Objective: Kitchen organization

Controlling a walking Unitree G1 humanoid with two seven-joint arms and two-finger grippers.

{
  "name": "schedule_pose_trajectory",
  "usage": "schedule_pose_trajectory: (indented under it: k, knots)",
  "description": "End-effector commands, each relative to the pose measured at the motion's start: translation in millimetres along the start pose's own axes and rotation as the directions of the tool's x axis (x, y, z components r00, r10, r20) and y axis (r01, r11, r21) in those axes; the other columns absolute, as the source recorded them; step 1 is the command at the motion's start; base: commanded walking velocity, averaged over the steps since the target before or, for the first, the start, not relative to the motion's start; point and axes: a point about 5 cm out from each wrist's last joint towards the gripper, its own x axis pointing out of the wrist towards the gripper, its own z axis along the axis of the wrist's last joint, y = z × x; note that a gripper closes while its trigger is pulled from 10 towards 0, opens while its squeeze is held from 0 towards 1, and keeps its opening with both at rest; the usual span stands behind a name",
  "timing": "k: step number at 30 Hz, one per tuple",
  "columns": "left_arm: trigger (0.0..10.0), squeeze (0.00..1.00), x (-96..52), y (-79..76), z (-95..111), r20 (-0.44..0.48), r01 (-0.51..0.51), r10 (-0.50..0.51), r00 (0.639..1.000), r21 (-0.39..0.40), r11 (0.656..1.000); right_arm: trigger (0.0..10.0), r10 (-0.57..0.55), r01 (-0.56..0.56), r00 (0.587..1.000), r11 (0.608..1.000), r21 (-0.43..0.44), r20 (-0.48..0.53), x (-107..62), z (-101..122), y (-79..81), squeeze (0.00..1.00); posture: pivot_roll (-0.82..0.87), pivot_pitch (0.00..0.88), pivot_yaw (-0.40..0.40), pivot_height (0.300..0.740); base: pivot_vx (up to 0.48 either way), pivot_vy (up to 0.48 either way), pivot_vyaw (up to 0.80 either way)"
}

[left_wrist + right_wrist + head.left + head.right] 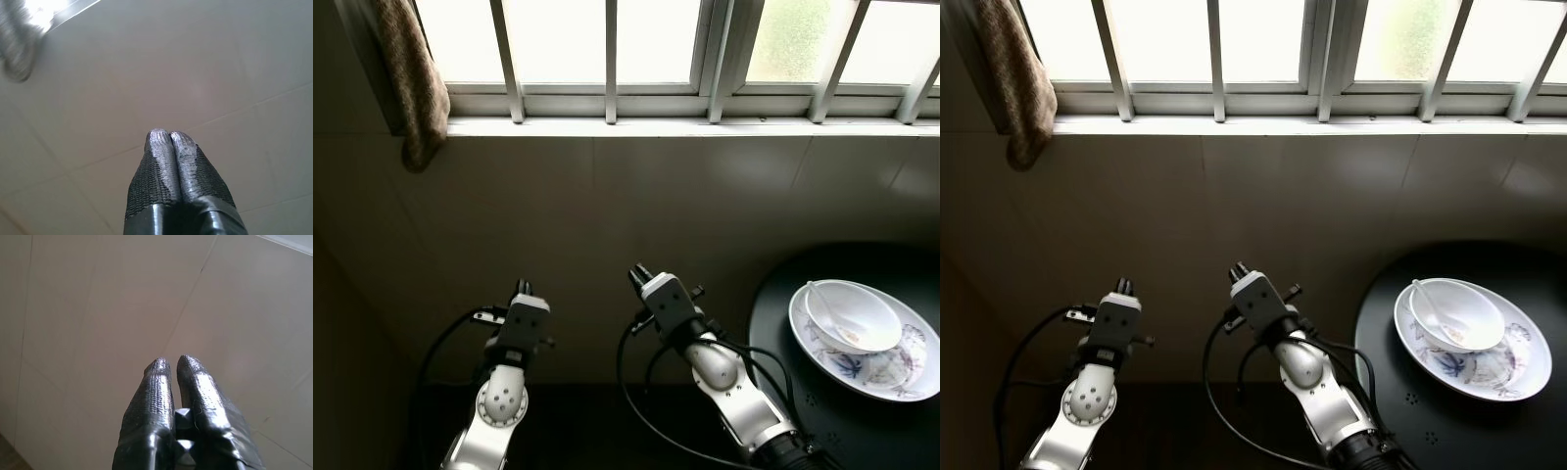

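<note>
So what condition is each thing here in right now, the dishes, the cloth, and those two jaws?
Left gripper: shut, empty, facing the tiled wall.
Right gripper: slightly open, holding nothing.
White bowl: upright on the plate, with food traces.
Spoon: resting inside the bowl.
Patterned plate: flat on the black table.
Brown cloth: hanging by the window.

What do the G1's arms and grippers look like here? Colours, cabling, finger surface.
Both arms are silver with rounded, dotted joint housings and blocky silver-and-black wrist units. Loose black cables loop alongside each. The left gripper and right gripper each end in two long black fingers with a woven, mesh-like texture and glossy worn tips.
</note>
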Motion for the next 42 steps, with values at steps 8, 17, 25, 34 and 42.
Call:
schedule_pose_trajectory:
  k: [8, 17, 25, 34, 42]
  knots:
    - [10.0, 0.00, -0.1, 4.0, -3.0, -0.021, 0.006, -0.005, 1.000, 0.010, 1.000, 0.0, -0.002, 0.002, 1.000, 0.999, 0.039, 0.015, 3.7, 2.1, 2.0, 0.00, -0.06, 0.000, -0.019, 0.740, 0.000, 0.451, 0.80]
    - [10.0, 0.00, 0.1, 4.7, 2.7, 0.020, 0.008, -0.008, 1.000, 0.013, 1.000, 0.0, -0.018, 0.018, 1.000, 0.999, 0.050, 0.016, 5.6, 1.9, 0.8, 0.00, -0.05, 0.000, -0.015, 0.740, 0.000, 0.079, 0.80]
    - [10.0, 0.00, 1.5, 5.9, 6.9, 0.038, 0.002, -0.003, 0.999, 0.011, 1.000, 0.0, -0.046, 0.044, 0.998, 0.998, 0.034, 0.047, 9.0, 9.2, -5.7, 0.00, -0.05, 0.000, -0.014, 0.740, 0.000, 0.000, 0.80]
    - [10.0, 0.00, 5.2, 8.6, 12.4, 0.062, -0.009, 0.008, 0.998, 0.007, 1.000, 0.0, -0.078, 0.076, 0.992, 0.997, 0.026, 0.099, 15.4, 22.2, -14.4, 0.00, -0.05, 0.000, -0.016, 0.740, 0.000, 0.000, 0.80]
    - [10.0, 0.00, 10.5, 20.2, 30.3, 0.144, -0.076, 0.076, 0.987, -0.005, 0.997, 0.0, -0.132, 0.152, 0.945, 0.988, -0.042, 0.299, 25.7, 68.4, -34.1, 0.00, -0.05, 0.000, -0.019, 0.740, 0.000, 0.000, 0.80]
